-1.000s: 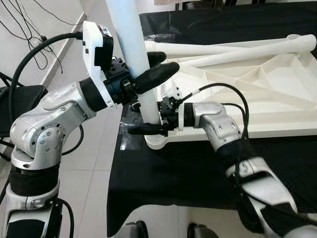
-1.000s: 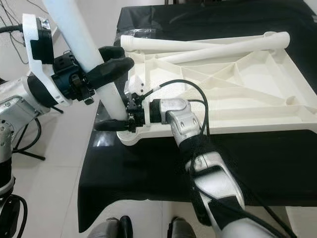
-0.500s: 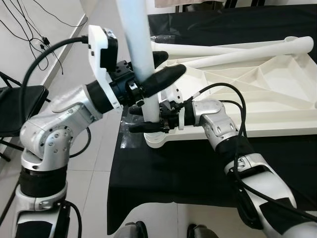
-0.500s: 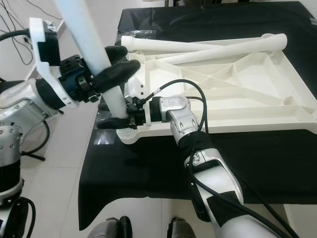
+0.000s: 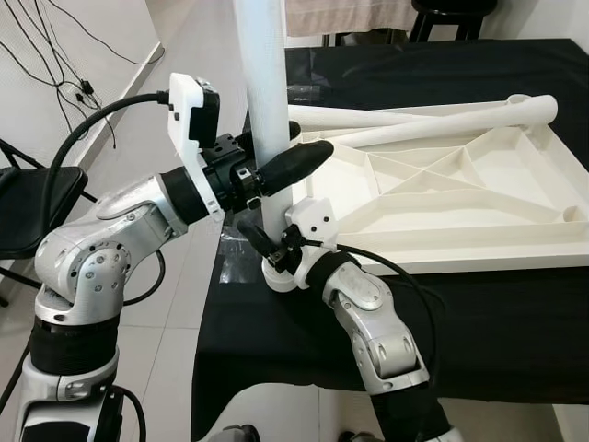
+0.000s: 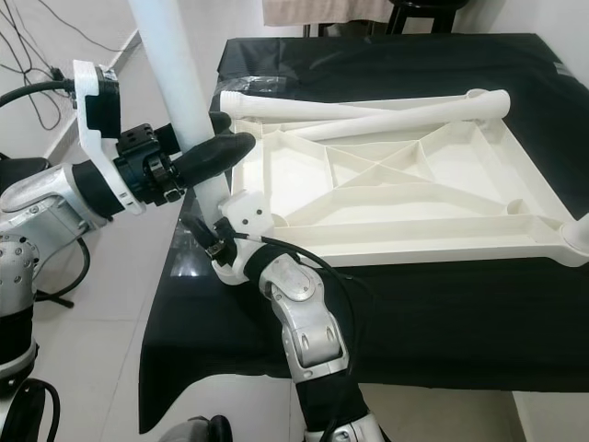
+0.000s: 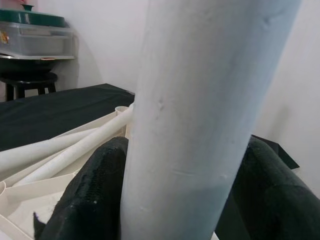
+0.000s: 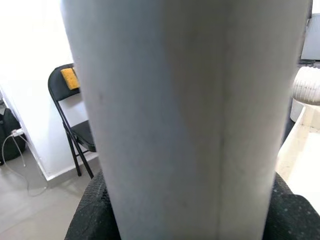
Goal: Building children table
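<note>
A white table leg (image 5: 261,92) stands upright in the near left corner socket of the upside-down white tabletop (image 5: 460,250). My left gripper (image 5: 308,140) is shut on the leg about halfway up, and its black fingers (image 7: 90,195) press on both sides of the tube (image 7: 200,115). My right gripper (image 5: 266,245) is shut on the same leg just above the socket, reaching up from the table's near side. In the right wrist view the leg (image 8: 185,110) runs between the fingers (image 8: 90,217). Two more white legs (image 5: 414,115) lie crossed along the tabletop's far edge.
The tabletop rests on a table draped in black cloth (image 5: 515,313), whose left edge is right by the leg. A black folding chair (image 5: 28,198) stands on the tiled floor to the left, with cables (image 5: 55,64) beyond. A corner socket (image 6: 575,235) juts out at the right.
The leg has swung from tilted to upright in its socket. My right arm has moved from the tabletop side round to the near side of the leg's base. The left gripper kept its hold.
</note>
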